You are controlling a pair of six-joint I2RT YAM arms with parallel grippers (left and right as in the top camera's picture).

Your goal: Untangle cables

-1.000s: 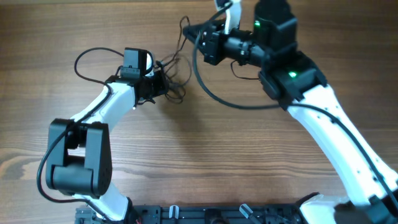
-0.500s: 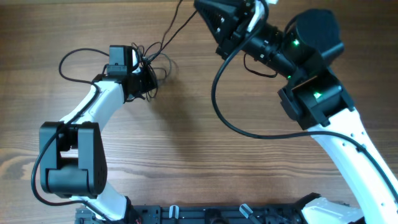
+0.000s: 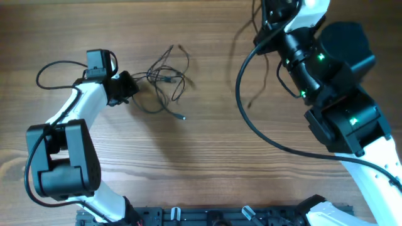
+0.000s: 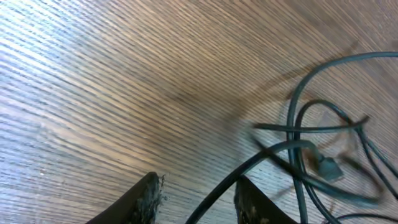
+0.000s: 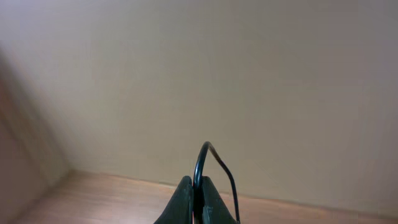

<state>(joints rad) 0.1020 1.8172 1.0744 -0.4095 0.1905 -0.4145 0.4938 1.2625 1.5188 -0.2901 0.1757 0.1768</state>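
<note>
While the right gripper (image 5: pixel 196 184), clenched on one strand (image 5: pixel 197 165), hangs high at frame top right, the cables (image 3: pixel 164 81) lie bunched on the counter (image 3: pixel 201 163), upper centre, spreading rightward from the left gripper (image 4: pixel 199 186), whose jaws stand parted around one loop, not gripping; left arm nearer.

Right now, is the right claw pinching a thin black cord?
Yes, the right gripper is shut on a thin black cable that loops up from between its fingertips.
</note>
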